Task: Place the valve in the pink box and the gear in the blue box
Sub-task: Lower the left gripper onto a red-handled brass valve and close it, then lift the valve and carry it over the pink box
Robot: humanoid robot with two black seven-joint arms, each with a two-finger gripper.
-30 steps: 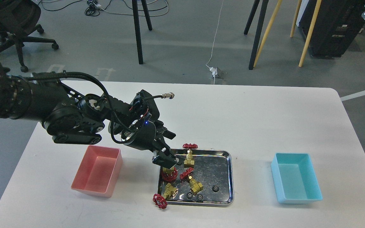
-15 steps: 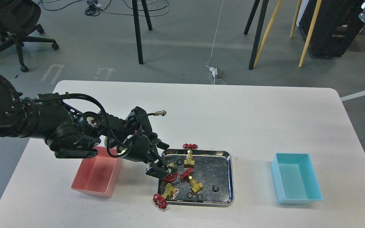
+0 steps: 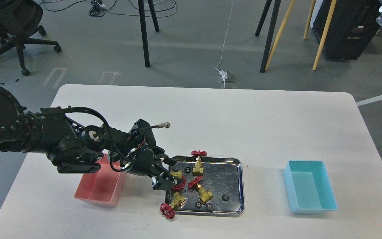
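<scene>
The left gripper, jaws open around a brass valve, at the steel tray's nine-o'clock edge on the desk.

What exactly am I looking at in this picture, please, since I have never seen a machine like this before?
This picture is taken from the robot's own head, looking down on a white table. The black arm coming in from the left is the robot's left arm; its far end is the left gripper, a two-finger clamp. It sits at the left edge of a shiny steel tray, by a brass valve with a red handwheel; it has not closed on it yet. The tray holds more such valves and tiny black gears, such as this gear. A pink box stands to the left and a blue box to the right. The right arm is out of view.
</scene>
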